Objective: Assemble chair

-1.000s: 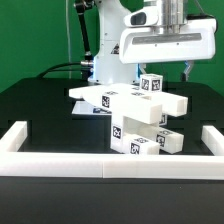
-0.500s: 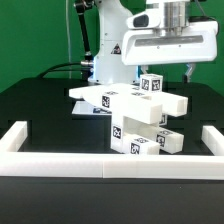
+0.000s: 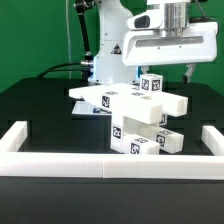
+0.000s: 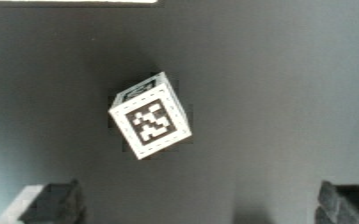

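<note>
A green backdrop stood behind the black surface (image 3: 40,110), with a white border rail (image 3: 60,160) running along its near edge. My gripper (image 3: 166,72) hung above the parts with its jaws spread wide and nothing between them; in the wrist view only the two dark fingertips (image 4: 51,200) showed, well apart, with a tagged block end (image 4: 153,115) lying tilted on the dark surface between them and farther down.

In front of the gripper the chair (image 3: 135,115) sat as a chunky white stack near the middle of the near edge, just behind the rail: a flat slab (image 3: 95,97) reaching toward the far side, a bar (image 3: 155,108) laid across, and more tagged pieces (image 3: 140,140) at the base, with a small tagged block standing apart on the dark surface behind it.

I judged the step to be a descent onto the separate block. To do it well I would square the jaws to the block's tilt first, centre over it, then come straight down so neither fingertip nudged the block.
</note>
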